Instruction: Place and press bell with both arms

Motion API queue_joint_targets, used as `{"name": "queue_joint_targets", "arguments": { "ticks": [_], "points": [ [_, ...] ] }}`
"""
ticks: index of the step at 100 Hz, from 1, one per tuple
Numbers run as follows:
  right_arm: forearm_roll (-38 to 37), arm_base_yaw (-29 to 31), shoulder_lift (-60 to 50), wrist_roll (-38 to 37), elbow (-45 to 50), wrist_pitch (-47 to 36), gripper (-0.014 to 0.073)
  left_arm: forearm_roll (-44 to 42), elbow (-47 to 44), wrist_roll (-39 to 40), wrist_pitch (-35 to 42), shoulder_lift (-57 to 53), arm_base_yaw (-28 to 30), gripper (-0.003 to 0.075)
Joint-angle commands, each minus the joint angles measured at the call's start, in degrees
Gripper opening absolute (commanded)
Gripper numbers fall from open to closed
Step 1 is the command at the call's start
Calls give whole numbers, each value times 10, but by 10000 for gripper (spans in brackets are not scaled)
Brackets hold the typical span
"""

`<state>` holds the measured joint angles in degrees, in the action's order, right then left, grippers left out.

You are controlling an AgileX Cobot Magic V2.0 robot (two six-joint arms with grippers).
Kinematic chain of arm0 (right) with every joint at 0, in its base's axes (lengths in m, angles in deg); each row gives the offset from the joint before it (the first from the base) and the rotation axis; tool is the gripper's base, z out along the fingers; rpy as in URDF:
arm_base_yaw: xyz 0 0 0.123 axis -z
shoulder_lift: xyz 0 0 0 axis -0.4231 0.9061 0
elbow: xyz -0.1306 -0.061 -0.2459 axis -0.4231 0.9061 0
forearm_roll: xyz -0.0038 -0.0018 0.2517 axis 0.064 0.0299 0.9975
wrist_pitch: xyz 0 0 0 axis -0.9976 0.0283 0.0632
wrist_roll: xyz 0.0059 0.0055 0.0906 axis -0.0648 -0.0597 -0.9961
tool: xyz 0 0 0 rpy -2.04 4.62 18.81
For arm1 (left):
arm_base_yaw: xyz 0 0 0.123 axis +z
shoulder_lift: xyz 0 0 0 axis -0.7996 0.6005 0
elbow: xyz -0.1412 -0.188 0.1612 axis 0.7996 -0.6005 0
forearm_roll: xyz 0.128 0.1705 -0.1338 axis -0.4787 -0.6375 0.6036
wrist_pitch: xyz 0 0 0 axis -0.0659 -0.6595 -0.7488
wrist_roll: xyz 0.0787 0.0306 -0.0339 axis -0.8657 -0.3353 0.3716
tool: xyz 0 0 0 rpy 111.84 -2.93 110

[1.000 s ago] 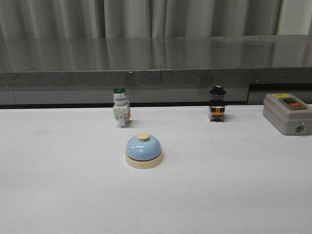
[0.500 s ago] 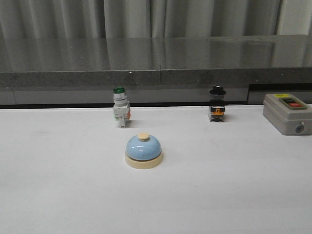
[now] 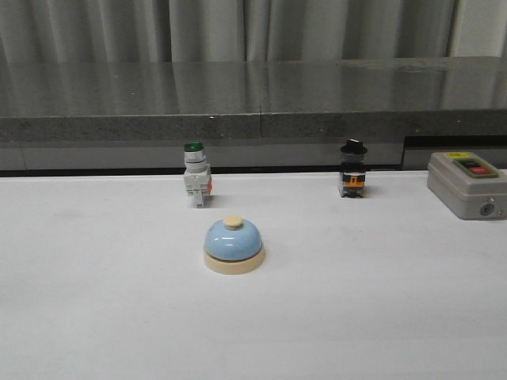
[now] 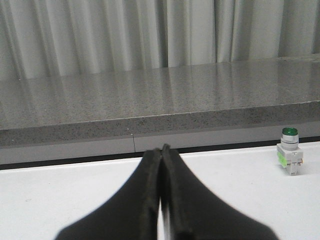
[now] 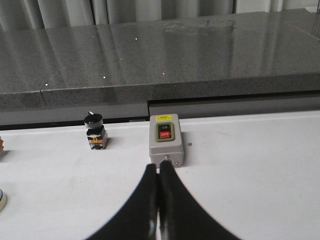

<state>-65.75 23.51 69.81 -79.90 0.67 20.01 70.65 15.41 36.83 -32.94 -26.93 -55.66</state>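
Note:
The light-blue dome bell (image 3: 234, 245) with its cream base and cream button stands upright on the white table (image 3: 95, 301), near the middle. Only a sliver of its base edge (image 5: 2, 200) shows in the right wrist view. Neither arm appears in the front view. My left gripper (image 4: 161, 150) is shut with nothing between its fingers, hovering over bare table far left of the bell. My right gripper (image 5: 159, 166) is also shut and empty, its tips in line with the grey switch box (image 5: 166, 138).
A white green-capped pushbutton (image 3: 196, 174) stands behind the bell, seen also as the green-capped switch (image 4: 289, 157). A black-knobbed selector switch (image 3: 353, 169) is at back right. The grey ON/OFF box (image 3: 468, 184) sits at the right edge. A grey stone ledge (image 3: 253, 103) borders the table's far side.

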Motion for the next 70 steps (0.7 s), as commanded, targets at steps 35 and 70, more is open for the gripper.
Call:
{"name": "queue_joint_targets", "arguments": {
  "ticks": [35, 70],
  "points": [
    [-23, 2, -35, -1, 113, -188, -68, 1, -12, 3, 47, -21, 1, -19],
    [-23, 2, -35, -1, 143, -211, -68, 1, -12, 3, 47, -21, 1, -19]
  ]
}}
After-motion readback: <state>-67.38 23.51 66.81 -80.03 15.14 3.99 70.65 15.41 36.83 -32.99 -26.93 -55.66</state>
